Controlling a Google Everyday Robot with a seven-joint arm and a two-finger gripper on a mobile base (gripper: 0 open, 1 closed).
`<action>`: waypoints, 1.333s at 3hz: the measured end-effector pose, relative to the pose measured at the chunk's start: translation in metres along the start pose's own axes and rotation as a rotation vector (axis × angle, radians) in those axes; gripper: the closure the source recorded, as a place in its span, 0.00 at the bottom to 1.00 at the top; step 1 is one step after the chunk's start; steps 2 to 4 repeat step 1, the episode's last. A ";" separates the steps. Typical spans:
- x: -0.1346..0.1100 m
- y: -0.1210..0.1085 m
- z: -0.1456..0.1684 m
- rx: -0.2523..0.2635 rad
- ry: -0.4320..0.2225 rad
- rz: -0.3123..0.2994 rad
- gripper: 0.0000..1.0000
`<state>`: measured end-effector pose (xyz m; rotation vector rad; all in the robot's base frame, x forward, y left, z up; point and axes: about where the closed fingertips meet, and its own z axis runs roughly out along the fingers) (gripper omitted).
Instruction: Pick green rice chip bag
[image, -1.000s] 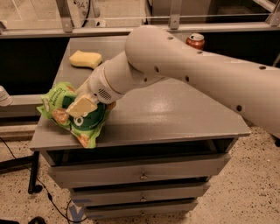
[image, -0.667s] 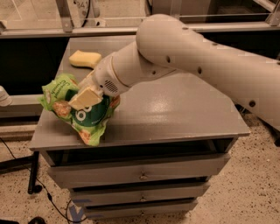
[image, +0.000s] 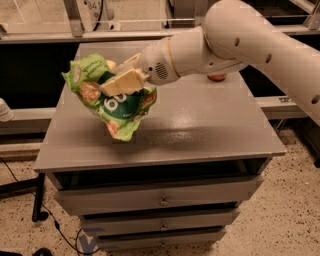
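The green rice chip bag (image: 112, 100) is crinkled light-green foil with a dark green centre panel, white lettering and round orange chip pictures. It hangs in the air above the left part of the grey cabinet top (image: 200, 130). My gripper (image: 120, 80) is shut on the bag's upper middle, its cream fingers (image: 125, 82) pressed into the foil. The white arm reaches in from the upper right.
A bit of the red cola can (image: 216, 77) shows behind the arm at the back of the top. The yellow sponge is hidden behind the bag and gripper. The cabinet has drawers (image: 160, 200) below. A rail runs behind (image: 100, 35).
The bag has been lifted off the cabinet top and carried up and to the right in my gripper. The arm has risen with it.
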<state>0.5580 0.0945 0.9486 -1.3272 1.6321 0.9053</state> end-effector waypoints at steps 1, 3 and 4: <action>0.014 -0.030 -0.040 0.002 -0.081 0.077 1.00; 0.014 -0.030 -0.040 0.002 -0.081 0.077 1.00; 0.014 -0.030 -0.040 0.002 -0.081 0.077 1.00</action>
